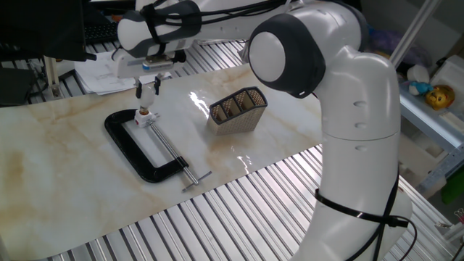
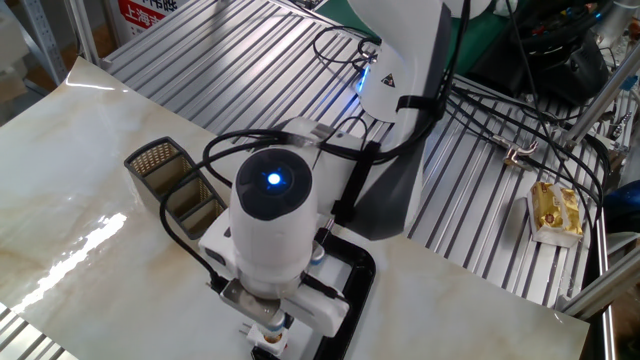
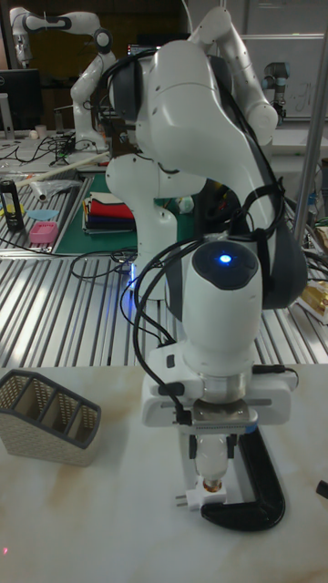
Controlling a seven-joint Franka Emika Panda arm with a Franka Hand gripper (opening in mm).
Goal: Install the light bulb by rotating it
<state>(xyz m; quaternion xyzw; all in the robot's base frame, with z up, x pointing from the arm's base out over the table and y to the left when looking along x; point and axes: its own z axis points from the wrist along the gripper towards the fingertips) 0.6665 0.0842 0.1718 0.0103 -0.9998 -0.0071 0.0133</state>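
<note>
place: robotics lab | evidence: second robot arm [image 3: 64,32] in background; slatted aluminium bench [image 1: 239,210]; cable bundles [image 2: 540,60]; marble-look board [image 1: 65,174] as worktop

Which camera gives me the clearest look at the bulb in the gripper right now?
The tall fixed view: the light bulb hangs between the fingers, facing the camera. One fixed view shows it small and distant; in the other fixed view the arm hides it.

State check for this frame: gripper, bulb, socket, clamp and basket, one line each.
gripper: shut on the light bulb, pointing down.
light bulb: upright between the jaws, base down on the socket.
socket: in the C-clamp's mouth.
C-clamp: flat on the table.
mesh basket: upright, apart.
</note>
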